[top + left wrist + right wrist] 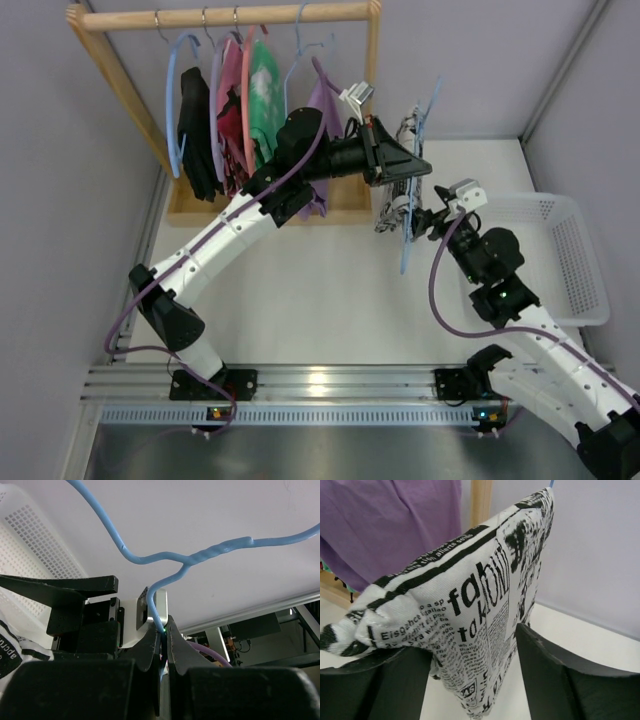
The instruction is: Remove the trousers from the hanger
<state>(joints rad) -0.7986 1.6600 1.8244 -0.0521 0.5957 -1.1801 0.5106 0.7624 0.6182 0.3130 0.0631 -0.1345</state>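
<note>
The light-blue wire hanger (412,205) hangs in the air right of the rack, held on edge. My left gripper (405,160) is shut on its wire near the hook; the left wrist view shows the wire (192,560) pinched between the jaws of the left gripper (164,632). The trousers (393,208), white with black newspaper print, are draped over the hanger. My right gripper (428,222) is at their lower part. In the right wrist view the trousers (485,610) hang between the spread jaws of the right gripper (470,645), with a gap on the right side.
A wooden rack (230,15) at the back left holds several hangers with a black garment, a green top (264,90) and a purple garment (322,105). A white perforated basket (580,260) stands at the right edge, just behind my right arm.
</note>
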